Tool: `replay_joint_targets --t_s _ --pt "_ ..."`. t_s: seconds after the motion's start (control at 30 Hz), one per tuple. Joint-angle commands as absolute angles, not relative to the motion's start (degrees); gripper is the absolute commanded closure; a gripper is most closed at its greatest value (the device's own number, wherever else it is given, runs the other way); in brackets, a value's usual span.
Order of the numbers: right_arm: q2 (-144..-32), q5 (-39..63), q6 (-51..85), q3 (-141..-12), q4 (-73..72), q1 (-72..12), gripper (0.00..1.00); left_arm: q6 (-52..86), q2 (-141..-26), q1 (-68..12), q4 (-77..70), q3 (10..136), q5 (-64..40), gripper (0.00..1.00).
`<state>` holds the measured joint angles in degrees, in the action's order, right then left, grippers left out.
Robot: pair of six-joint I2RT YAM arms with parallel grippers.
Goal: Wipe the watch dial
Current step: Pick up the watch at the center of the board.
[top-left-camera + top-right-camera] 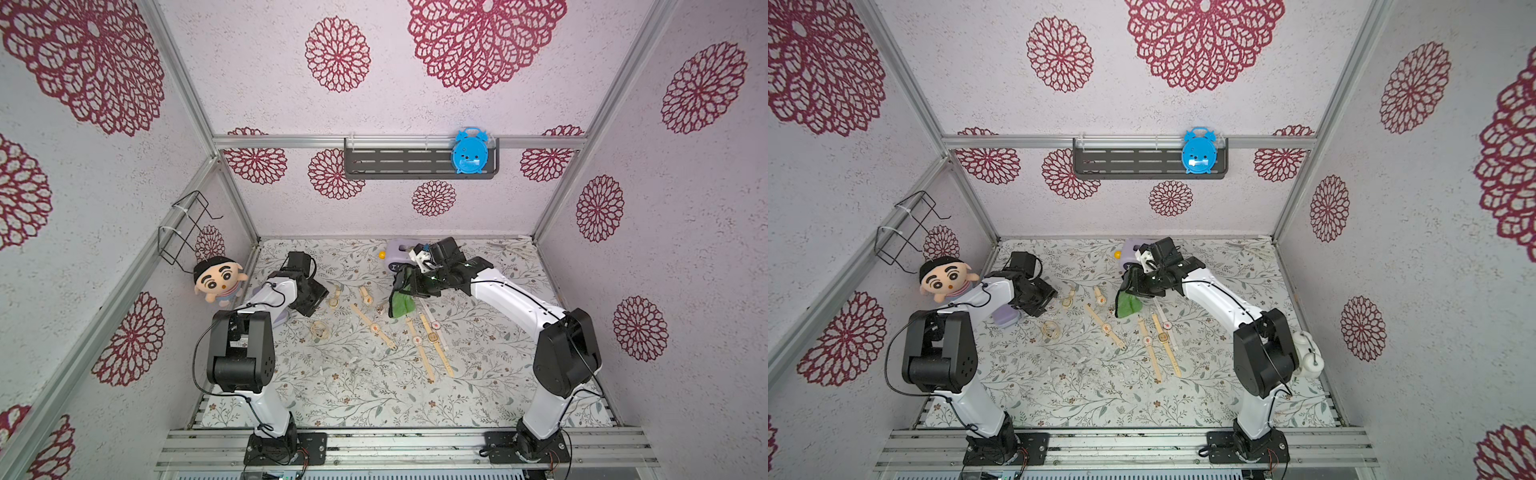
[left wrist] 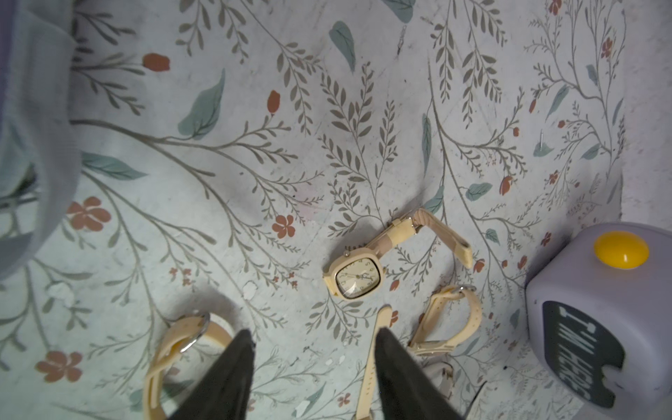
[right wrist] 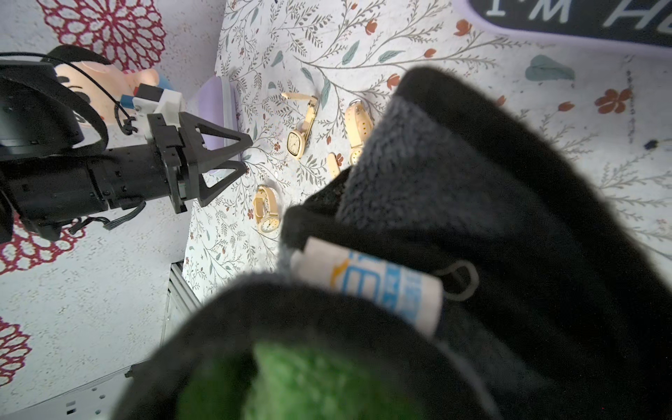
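Several beige watches lie on the floral table. One with a squarish dial (image 2: 358, 278) (image 1: 333, 300) (image 3: 295, 144) lies just ahead of my left gripper (image 2: 314, 338) (image 3: 247, 154), which is open with another watch's strap on the table between its black fingers. That strap (image 2: 367, 371) runs beside one finger. My right gripper (image 1: 409, 286) hangs above the table's middle, shut on a black and green cloth (image 1: 402, 305) (image 3: 472, 182) with a white label; the cloth hides its jaws in the right wrist view. More watches (image 1: 374, 327) (image 1: 434, 336) lie below the cloth.
A purple box with a yellow button (image 2: 596, 316) (image 1: 395, 255) stands at the back, behind the right gripper. A purple lidded box (image 1: 1007, 318) sits under the left arm. A plush doll (image 1: 218, 278) leans at the left wall, and a white teapot (image 1: 1308, 353) is at the right.
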<state>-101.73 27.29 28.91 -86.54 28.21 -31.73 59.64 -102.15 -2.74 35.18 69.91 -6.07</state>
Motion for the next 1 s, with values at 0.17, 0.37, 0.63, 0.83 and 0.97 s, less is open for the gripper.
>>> replay_joint_targets --t_s 0.17,0.37,0.63,0.83,0.97 --pt "-95.42 27.77 27.22 -83.39 26.51 -30.39 1.0 58.65 -102.98 -7.57 39.9 76.98 -2.01 0.56" --pt "-94.31 27.95 27.43 -81.57 25.67 -29.28 1.0 59.13 -107.4 -14.63 50.37 88.73 3.96 0.47" --pt "-93.01 28.6 27.69 -79.84 25.05 -28.24 1.0 60.24 -120.76 -20.18 62.45 105.64 7.49 0.41" --pt "-91.54 28.91 27.52 -77.8 25.14 -27.49 1.0 59.88 -126.6 -21.25 64.78 111.62 8.37 0.32" --pt "-91.06 29.27 27.09 -77.17 25.57 -26.76 1.0 59.68 -129.61 -21.25 64.61 113.51 8.35 0.31"
